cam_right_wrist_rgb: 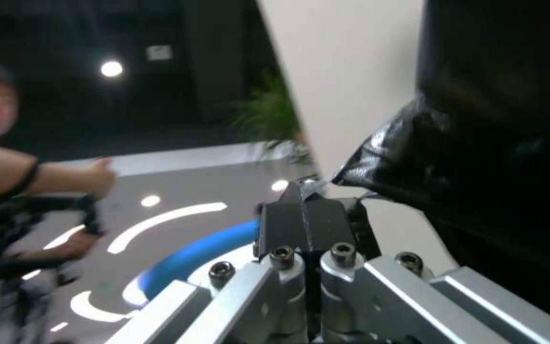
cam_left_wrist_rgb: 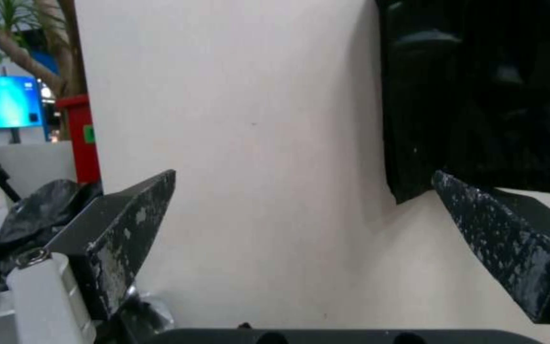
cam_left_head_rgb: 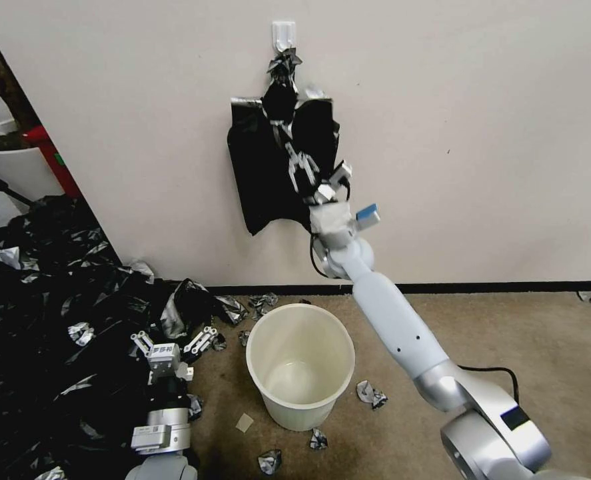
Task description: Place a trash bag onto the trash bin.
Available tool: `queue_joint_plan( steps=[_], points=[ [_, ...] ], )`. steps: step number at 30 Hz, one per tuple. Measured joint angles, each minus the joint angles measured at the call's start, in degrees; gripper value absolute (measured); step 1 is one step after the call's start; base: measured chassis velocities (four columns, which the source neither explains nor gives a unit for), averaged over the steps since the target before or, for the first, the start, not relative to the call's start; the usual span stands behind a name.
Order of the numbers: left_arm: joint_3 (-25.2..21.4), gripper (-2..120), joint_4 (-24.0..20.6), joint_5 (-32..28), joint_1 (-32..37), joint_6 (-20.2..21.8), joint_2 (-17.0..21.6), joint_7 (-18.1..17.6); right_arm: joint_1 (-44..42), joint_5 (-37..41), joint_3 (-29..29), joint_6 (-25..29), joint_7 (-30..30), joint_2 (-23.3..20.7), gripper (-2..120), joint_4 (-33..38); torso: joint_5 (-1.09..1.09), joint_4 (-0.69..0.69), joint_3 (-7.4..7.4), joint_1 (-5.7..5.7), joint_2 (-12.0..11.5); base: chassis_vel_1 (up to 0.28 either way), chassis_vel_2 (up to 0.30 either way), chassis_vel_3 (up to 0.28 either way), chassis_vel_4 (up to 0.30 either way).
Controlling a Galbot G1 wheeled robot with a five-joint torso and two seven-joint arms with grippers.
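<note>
The right gripper (cam_left_head_rgb: 302,175) is stretched up to the wall, its fingers pinched together on the trash bag (cam_right_wrist_rgb: 408,162) at the front of the hanging stack of bags (cam_left_head_rgb: 268,167). A slow, straight pull should free just one. The trash bin (cam_left_head_rgb: 300,365) waits on the floor below. The left gripper (cam_left_head_rgb: 172,340) hangs low, fingers wide apart, holding nothing.

Small round cream-white plastic trash bin (cam_left_head_rgb: 300,365) on carpet floor (cam_left_head_rgb: 542,340), lower centre of frame. Flat stack of black bags (cam_left_head_rgb: 275,167) on white wall hook (cam_left_head_rgb: 283,33), upper centre, above bin. Heap of black bags (cam_left_head_rgb: 48,313) at left.
</note>
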Motion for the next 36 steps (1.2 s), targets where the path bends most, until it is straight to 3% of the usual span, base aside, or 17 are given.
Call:
queue_joint_plan(
  steps=[2, 5, 6, 10, 29, 36],
  points=[
    [-0.16, 100, 0.35, 0.00, -0.33, 0.05, 0.10, -0.09, -1.38, -0.71, 0.00, -1.62, -4.56, -0.84, 0, 0.18, 0.00, -0.01, 0.00, 0.00, 0.00, 0.000, 0.000, 0.000, 0.000],
    [-0.17, 100, 0.39, 0.00, -0.35, 0.06, 0.12, -0.09, -1.44, -0.76, 0.00, -1.69, -4.77, -0.87, 0, 0.18, 0.00, -0.01, 0.00, 0.00, 0.00, 0.000, 0.000, 0.000, 0.000],
    [-0.32, 100, 0.88, -0.04, -0.71, 0.09, 0.27, -0.23, -3.26, -2.68, 0.22, -3.46, -9.48, -1.81, 0, 0.20, 0.00, 0.00, 0.00, 0.00, 0.00, 0.000, 0.000, 0.000, 0.000],
    [-0.69, 100, 1.40, -0.27, -1.31, 0.13, 0.66, -0.42, -6.11, -5.54, 0.30, -4.41, -12.68, -3.00, 0, 0.23, -0.01, -0.01, 0.00, 0.00, 0.00, 0.000, 0.000, 0.000, 0.000],
    [-0.84, 100, 1.78, -4.85, -4.35, 0.14, 4.11, -0.40, -12.56, -13.08, 2.70, -3.70, -16.19, -5.61, 0, 0.79, -0.01, -0.01, 0.00, 0.00, 0.00, 0.000, 0.000, 0.000, 0.000],
    [-0.40, 100, 1.59, -4.87, -4.31, 0.14, 3.80, -0.35, -13.54, -13.30, 3.32, -0.99, -11.20, -6.16, 0, 2.88, -0.01, -0.01, 0.00, 0.00, 0.00, 0.000, 0.000, 0.000, 0.000]
  ],
)
